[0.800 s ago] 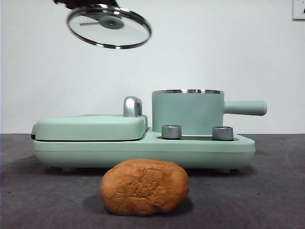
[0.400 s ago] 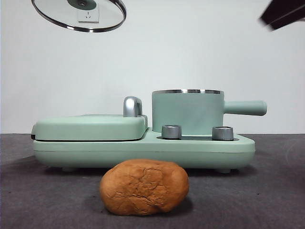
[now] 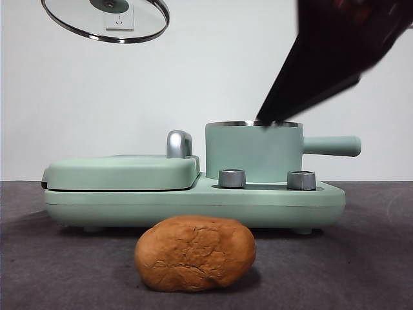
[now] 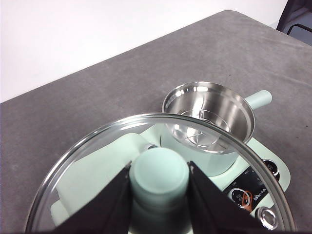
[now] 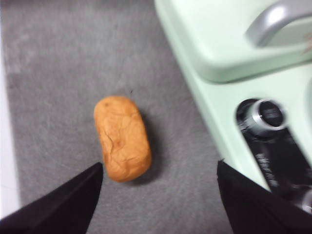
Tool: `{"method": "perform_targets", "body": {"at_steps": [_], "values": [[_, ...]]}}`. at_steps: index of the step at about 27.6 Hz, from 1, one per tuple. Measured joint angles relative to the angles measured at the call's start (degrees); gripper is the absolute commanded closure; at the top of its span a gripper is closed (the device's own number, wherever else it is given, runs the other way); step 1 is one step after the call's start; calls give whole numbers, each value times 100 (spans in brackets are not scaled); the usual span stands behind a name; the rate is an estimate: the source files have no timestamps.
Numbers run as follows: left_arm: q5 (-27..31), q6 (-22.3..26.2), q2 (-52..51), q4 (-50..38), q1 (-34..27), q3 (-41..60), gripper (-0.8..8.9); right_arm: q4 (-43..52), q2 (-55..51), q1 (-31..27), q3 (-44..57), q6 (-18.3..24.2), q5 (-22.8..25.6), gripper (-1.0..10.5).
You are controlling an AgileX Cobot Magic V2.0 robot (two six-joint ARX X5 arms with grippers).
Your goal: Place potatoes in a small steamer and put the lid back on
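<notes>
1. Left gripper point(image 4: 159, 183): gripping the lid point(image 3: 106, 19) by its knob, jaws closed on it — holding it high above the griddle side.
2. Right gripper point(image 5: 158, 195): jaws spread wide, coming down toward the potato point(image 3: 195, 252).
3. Potato: lying on the counter point(image 3: 361, 258) before the small steamer point(image 3: 253, 152) — uncovered.

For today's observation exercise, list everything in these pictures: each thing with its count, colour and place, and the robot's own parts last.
potato: one, orange-brown, on the table in front of the cooker.
small steamer: one, mint-green with steel rim, uncovered, on the cooker's base.
lid: one, clear glass, green knob, held high in the air.
griddle cover: one, green, shut, beside the steamer.
knobs: two, silver, on the cooker's front.
table: one, grey.
left gripper: black, shut on the lid's knob.
right gripper: black, open, coming down toward the potato.
</notes>
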State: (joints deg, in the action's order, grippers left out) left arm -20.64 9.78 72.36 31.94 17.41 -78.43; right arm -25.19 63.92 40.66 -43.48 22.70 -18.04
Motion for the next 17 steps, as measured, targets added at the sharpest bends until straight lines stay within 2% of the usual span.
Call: {"method": "perform_targets", "body": {"at_steps": [6, 17], "values": [[0, -15, 0, -4, 0, 0, 799, 444, 835, 238, 0, 0, -328, 572], [0, -17, 0, -37, 0, 0, 799, 1141, 1845, 597, 0, -4, -413, 556]]}}
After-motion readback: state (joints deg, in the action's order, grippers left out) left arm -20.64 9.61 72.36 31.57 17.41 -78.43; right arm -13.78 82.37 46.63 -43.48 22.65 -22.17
